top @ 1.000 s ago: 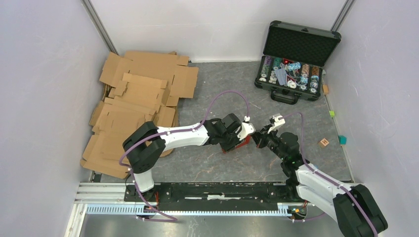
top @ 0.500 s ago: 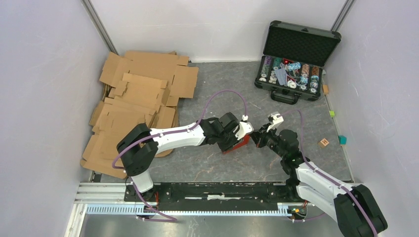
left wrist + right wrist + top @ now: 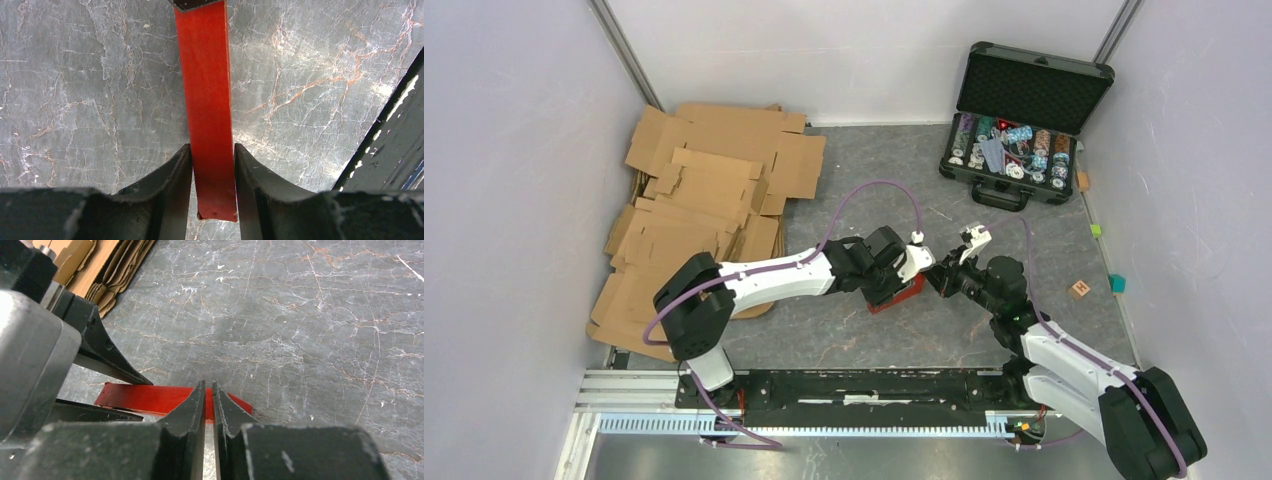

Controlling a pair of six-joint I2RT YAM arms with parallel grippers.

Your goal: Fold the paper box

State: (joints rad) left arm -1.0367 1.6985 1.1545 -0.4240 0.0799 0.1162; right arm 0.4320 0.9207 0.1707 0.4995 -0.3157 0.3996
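Left wrist: left claw [image 3: 212,187] pinches box [image 3: 205,90] panel. Right wrist: right claw [image 3: 209,386] nearly pressed together, thin slit, box just beyond; grip unclear. Top: grey marbled desk [image 3: 874,160], white walls [image 3: 824,50].

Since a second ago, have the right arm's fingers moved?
Yes. In the top view the right arm's fingers shifted left, away from the small brown wooden cube, toward the bright red paperboard box.

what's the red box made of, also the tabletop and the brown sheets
The paper box: likely thin paperboard, smooth red with a soft sheen. The tabletop: grey veined stone look, marble or a print, cannot tell. The brown sheets: matte cardboard, creased with cut flaps.
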